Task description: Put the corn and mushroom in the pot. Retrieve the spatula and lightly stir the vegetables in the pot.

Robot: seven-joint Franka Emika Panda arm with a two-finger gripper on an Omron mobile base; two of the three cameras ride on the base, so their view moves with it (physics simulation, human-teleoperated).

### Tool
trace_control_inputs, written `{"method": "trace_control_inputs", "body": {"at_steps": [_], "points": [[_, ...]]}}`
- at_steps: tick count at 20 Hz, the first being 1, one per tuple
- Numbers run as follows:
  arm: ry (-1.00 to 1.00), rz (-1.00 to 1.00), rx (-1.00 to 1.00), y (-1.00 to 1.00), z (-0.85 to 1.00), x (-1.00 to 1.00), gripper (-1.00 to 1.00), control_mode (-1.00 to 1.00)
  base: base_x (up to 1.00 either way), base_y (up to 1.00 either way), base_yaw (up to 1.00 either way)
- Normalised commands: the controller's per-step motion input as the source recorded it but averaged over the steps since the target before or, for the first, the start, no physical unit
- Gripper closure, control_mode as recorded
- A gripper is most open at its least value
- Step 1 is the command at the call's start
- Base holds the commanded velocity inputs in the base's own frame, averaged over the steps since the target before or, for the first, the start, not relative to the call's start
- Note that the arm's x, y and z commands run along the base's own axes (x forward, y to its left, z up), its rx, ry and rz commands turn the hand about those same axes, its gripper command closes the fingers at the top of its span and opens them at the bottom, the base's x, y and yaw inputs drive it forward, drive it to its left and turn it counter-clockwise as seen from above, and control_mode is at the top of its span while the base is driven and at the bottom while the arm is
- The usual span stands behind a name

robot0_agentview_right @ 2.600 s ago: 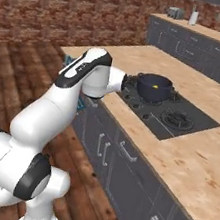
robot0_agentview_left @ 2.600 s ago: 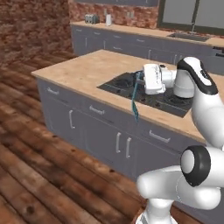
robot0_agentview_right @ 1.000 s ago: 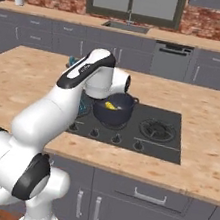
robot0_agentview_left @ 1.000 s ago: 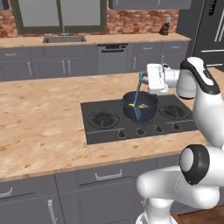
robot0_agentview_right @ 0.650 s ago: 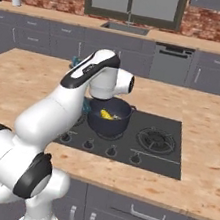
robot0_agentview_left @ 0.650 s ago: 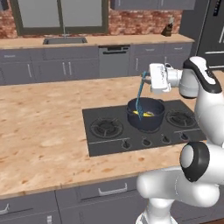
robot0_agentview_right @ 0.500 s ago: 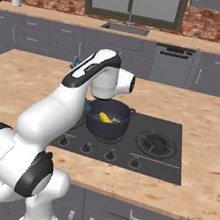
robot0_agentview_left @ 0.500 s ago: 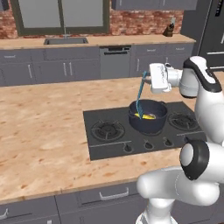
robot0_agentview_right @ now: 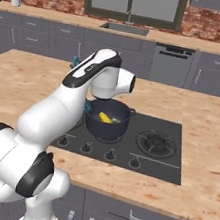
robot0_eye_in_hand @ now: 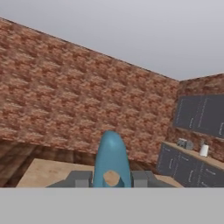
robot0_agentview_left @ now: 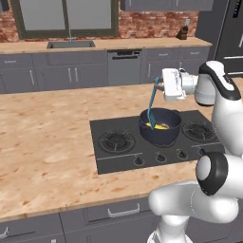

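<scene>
From the left base view, the arm reaches sideways over the stove, and the gripper (robot0_agentview_left: pixel 158 88) is clamped on the top of the spatula (robot0_agentview_left: pixel 153 102), a slim teal utensil that hangs steeply down from it. Its lower end dips inside the pot (robot0_agentview_left: pixel 160 126), a round, deep, dark blue-grey vessel with small side handles, sitting on the middle burner of the black cooktop (robot0_agentview_left: pixel 114 142). Inside the pot, the corn (robot0_agentview_left: pixel 160 126) shows as a yellow patch by the spatula's lower end; the mushroom is too small to make out. The cooktop is set into the light wood-grain table (robot0_agentview_left: pixel 42 142).

From the right base view, the white arm crosses in front of the pot (robot0_agentview_right: pixel 108 122), hiding its left rim. The corn (robot0_agentview_right: pixel 106 118) lies in the pot as a short yellow cob. A sliver of teal spatula (robot0_agentview_right: pixel 87 108) shows just beside the arm at the pot's left edge.

In the hand view, the rounded teal handle end of the spatula (robot0_eye_in_hand: pixel 112 159) rises between the two grey fingertips (robot0_eye_in_hand: pixel 79 178), which press it from both sides. Behind it are a brick wall (robot0_eye_in_hand: pixel 65 96) and distant grey cabinets (robot0_eye_in_hand: pixel 192 168).
</scene>
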Motion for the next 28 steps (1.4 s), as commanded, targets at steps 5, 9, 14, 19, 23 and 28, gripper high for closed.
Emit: {"method": "trace_control_inputs", "body": {"at_steps": [5, 9, 14, 19, 23, 28], "points": [[0.0, 0.0, 0.0, 0.0, 0.0, 0.0, 1.0, 1.0, 0.0, 0.0, 0.0], [0.0, 0.0, 0.0, 0.0, 0.0, 0.0, 1.0, 1.0, 0.0, 0.0, 0.0], [-0.16, -0.02, 0.08, -0.14, 0.05, 0.18, 1.0, -1.0, 0.01, -0.01, -0.01], [-0.23, 0.0, 0.12, -0.4, 0.1, 0.34, 1.0, -1.0, 0.0, 0.0, 0.0], [0.01, 0.0, 0.0, -0.49, -0.03, 0.39, 1.0, -1.0, 0.0, 0.0, 0.0], [0.26, 0.0, 0.0, -0.46, -0.07, 0.41, 1.0, -1.0, 0.0, 0.0, 0.0]]}}
